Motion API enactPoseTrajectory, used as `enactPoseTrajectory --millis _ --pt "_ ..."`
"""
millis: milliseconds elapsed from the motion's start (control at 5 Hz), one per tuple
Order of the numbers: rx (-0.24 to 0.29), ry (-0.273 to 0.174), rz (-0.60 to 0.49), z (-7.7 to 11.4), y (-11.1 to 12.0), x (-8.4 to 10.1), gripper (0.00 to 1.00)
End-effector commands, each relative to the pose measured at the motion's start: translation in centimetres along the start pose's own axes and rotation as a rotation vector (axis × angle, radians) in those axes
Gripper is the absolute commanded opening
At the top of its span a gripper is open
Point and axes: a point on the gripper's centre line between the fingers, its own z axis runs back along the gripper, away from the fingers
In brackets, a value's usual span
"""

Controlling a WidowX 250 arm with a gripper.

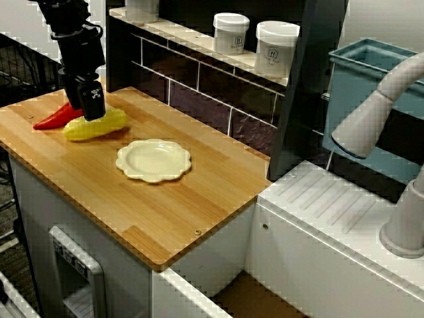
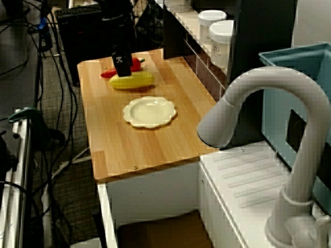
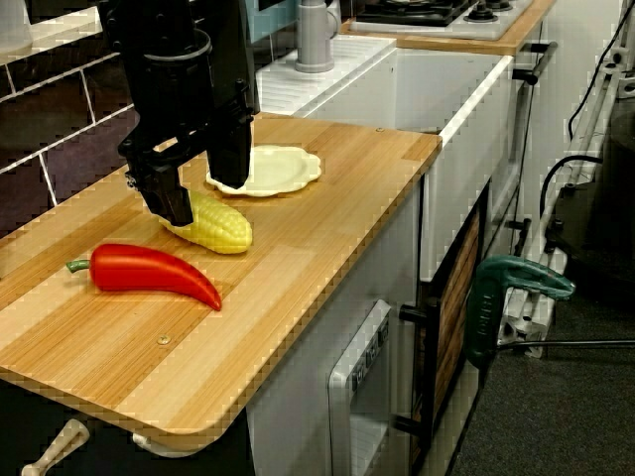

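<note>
- Red pepper (image 1: 54, 118), long and curved, one item, lying flat at the far left of the wooden worktop (image 1: 179, 212).
- Black gripper (image 1: 91, 106), one item, coming down from above just right of the pepper. Its jaws stand apart over the left half of the corn cob. In the view from the counter's end, one of the fingers (image 3: 171, 198) is at the cob's near side and the other stands behind it. I cannot tell whether either pad touches the cob.
- Yellow corn cob (image 1: 109, 124), one item, lying flat on the worktop between the pepper and the plate. In the view from the counter's end it is close to the pepper but apart from it.
- Cream plate (image 1: 154, 159), scalloped rim, one item, near the middle of the worktop, right of the cob and not touching it.
- White jars (image 1: 230, 33), two, lidded and labelled, side by side on the shelf above the dark tiles.
- Blue tub (image 1: 361, 79), one item, right of the dark upright post.
- Pale grey tap (image 1: 371, 119), one item, arching at the far right.
</note>
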Motion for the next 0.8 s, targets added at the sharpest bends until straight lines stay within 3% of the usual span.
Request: enactPoseTrajectory --millis 0,400,600 --pt "0.066 -0.026 0.017 -1.2 -0.1 0.3 1.0" --pt "0.087 -0.02 0.025 -2.6 -0.2 0.4 1.0" --pt "0.069 -0.001 0.025 -2.9 -0.4 -0.2 0.0"
